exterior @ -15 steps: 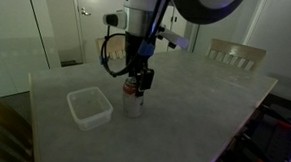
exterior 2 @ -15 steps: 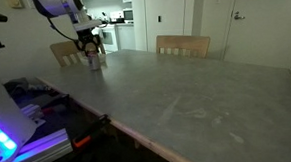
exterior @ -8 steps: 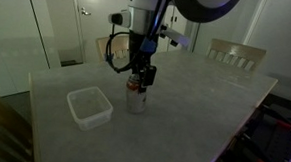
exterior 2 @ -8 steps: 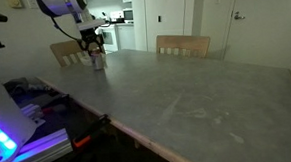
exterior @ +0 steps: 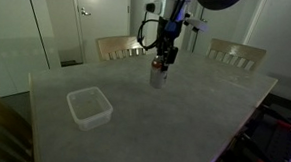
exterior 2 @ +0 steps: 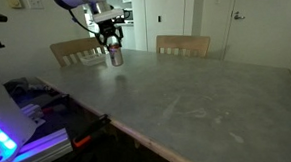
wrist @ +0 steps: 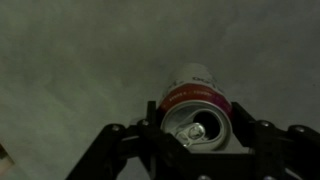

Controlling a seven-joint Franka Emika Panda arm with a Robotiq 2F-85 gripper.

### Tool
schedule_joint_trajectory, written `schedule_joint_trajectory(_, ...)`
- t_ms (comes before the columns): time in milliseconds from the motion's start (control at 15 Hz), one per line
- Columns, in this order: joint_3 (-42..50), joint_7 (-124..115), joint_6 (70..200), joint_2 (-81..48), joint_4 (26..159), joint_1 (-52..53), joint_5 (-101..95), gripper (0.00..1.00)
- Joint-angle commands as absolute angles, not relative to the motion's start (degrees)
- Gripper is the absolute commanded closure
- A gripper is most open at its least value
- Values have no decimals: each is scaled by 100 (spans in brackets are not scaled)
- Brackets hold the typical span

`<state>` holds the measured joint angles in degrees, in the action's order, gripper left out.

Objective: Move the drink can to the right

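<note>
The drink can (exterior: 159, 76) is a small silver-grey cylinder with a red band near its top. My gripper (exterior: 162, 63) is shut on it from above and holds it over the far middle of the grey table (exterior: 184, 113). It also shows in the other exterior view (exterior 2: 115, 58), under the gripper (exterior 2: 113, 47). In the wrist view the can's open top (wrist: 196, 128) sits between the two black jaws (wrist: 197, 135), which press on its sides.
A square translucent plastic container (exterior: 89, 106) sits at the near left of the table. Wooden chairs (exterior: 235, 54) (exterior 2: 183, 44) stand along the table's far edge. A doorway lies behind.
The gripper has carried the can away from the plastic container, to the right and toward the far edge of the table. The container has not moved.
</note>
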<state>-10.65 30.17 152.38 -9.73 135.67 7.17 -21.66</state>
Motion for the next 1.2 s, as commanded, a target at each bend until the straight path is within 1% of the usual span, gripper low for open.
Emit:
schedule_joint_trajectory(0,-667,3422,15593,-269,14279,216,-2019,54)
schedule_joint_trajectory(533,787,4220,16008,307,14880,-779,-1941,54)
schedule_joint_trajectory(867,1518,4913,16343,33,14722,-1295,-1459,54)
schedule_joint_trajectory(1133,1825,5219,16457,-227,14570,-1578,-951,54)
